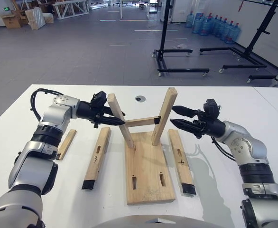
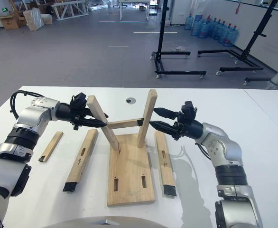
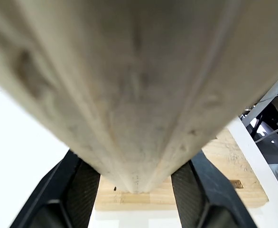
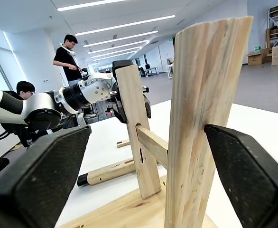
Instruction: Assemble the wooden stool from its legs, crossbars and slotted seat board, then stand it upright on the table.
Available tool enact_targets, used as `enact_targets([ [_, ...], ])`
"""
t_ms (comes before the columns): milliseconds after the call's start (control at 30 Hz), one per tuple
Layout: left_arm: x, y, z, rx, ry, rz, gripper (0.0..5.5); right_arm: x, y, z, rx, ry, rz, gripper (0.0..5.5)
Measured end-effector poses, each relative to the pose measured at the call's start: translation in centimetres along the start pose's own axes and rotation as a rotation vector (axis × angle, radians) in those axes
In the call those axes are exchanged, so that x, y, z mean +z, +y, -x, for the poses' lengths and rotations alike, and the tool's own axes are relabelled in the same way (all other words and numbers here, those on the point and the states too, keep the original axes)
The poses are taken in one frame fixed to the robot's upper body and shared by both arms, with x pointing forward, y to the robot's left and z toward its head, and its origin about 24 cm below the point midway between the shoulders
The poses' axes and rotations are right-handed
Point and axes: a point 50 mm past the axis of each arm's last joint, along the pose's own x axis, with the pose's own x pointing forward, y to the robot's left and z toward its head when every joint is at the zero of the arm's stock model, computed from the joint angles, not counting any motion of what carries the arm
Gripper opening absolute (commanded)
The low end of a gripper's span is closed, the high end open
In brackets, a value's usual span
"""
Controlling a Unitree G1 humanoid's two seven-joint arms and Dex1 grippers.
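The slotted seat board point(image 1: 147, 183) lies flat on the white table point(image 1: 224, 102). Two legs stand tilted in it, joined by a crossbar point(image 1: 141, 121). My left gripper point(image 1: 115, 118) is shut on the left leg point(image 1: 114, 103) near its top; its fingers point(image 3: 82, 190) press both sides of the wood. My right gripper point(image 1: 173, 116) stands open just right of the right leg point(image 1: 167, 102), its fingers pointing at the leg without touching. Two loose legs with black feet lie flat beside the board, one on the left point(image 1: 97, 157) and one on the right point(image 1: 180, 161).
A short loose crossbar point(image 1: 66, 144) lies at the left, near my left forearm. A small round hole point(image 1: 140, 99) sits in the table behind the stool. Black wheeled stands point(image 1: 177, 52) and water bottles point(image 1: 215, 26) stand on the floor beyond the table's far edge.
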Motion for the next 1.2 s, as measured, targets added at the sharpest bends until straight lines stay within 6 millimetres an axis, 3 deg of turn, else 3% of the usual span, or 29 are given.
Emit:
enact_targets([
  [233,0.0,0.1,0.7,-0.004,0.014,0.014,2.08,0.3,1.4,-1.2,0.107,0.133,0.038,4.39],
  [600,0.5,0.0,1.2,0.006,0.056,0.002,2.08,-1.6,1.1,-1.8,0.1,0.284,0.062,4.39],
  [667,0.5,0.0,0.9,0.01,0.028,-0.003,2.46,-2.5,1.1,-1.5,0.088,0.318,0.052,4.39],
  [800,-0.2,0.9,-1.5,0.097,-0.056,0.02,3.04,-3.9,1.4,-0.9,0.103,0.326,0.019,4.39],
  [1067,2.3,0.2,1.9,0.167,-0.08,-0.036,4.03,-2.9,1.4,0.1,0.052,0.269,0.043,4.39],
  [1200,1.2,-0.9,4.2,0.214,-0.089,-0.008,4.22,-2.3,1.2,0.5,0.015,0.254,0.062,4.39],
])
